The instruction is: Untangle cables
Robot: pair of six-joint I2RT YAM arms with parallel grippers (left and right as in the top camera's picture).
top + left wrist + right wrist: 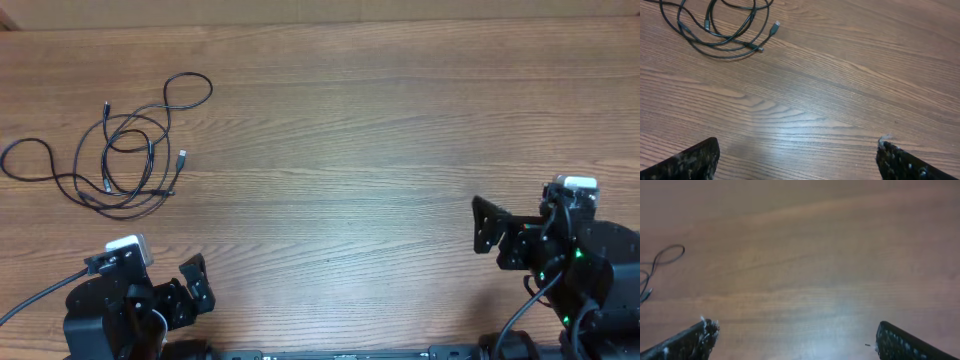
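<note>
The cables [125,150] lie in a loose tangle of thin black loops at the far left of the wooden table, with a silver-tipped plug [181,157] at the right side. They also show at the top left of the left wrist view [720,30], and one loop shows at the left edge of the right wrist view [662,257]. My left gripper [190,288] is open and empty near the front left edge, well short of the cables; its fingers frame bare wood [797,160]. My right gripper [487,225] is open and empty at the right [795,335].
The wooden table [340,150] stretches between the two arms. The table's far edge runs along the top of the overhead view. Thin black wires run off the cameras on both grippers.
</note>
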